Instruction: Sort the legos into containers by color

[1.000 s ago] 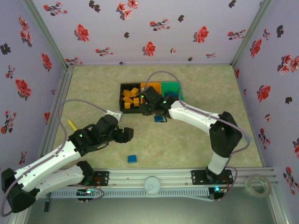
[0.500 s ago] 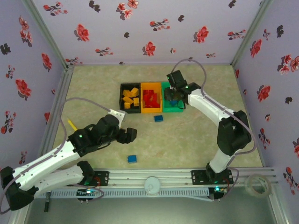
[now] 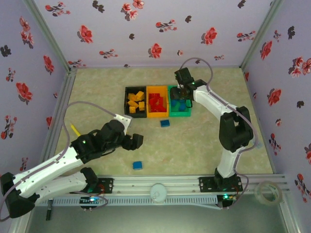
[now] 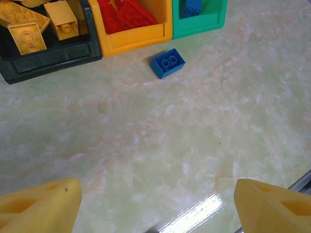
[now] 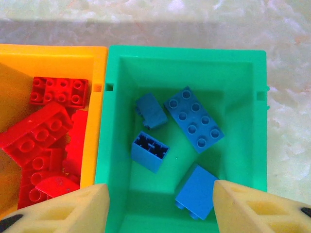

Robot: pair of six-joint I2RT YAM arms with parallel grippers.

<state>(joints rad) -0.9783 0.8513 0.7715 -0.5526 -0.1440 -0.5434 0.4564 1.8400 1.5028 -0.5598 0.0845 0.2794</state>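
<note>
Three joined bins stand at mid-table: black (image 3: pixel 127 112) with orange-yellow legos (image 4: pixel 29 31), orange (image 3: pixel 158 114) with red legos (image 5: pixel 46 128), green (image 5: pixel 184 56) with several blue legos (image 5: pixel 194 119). My right gripper (image 5: pixel 160 204) hovers open over the green bin, nothing between its fingers; from above it shows as (image 3: pixel 181 91). A blue lego (image 4: pixel 167 62) lies on the table just in front of the orange bin, marked (image 3: pixel 164 123) from above. Another blue lego (image 3: pixel 137 165) lies nearer the front rail. My left gripper (image 3: pixel 137 141) is open and empty above bare table.
A yellow stick-like object (image 3: pixel 75 130) lies at the left beside the left arm. The metal rail (image 3: pixel 160 183) runs along the front edge, with a tape roll (image 3: pixel 271 192) past its right end. Flowered walls enclose the table.
My right gripper swung from the orange bin's front across to the green bin and now hovers open over it. The left arm barely moved.
</note>
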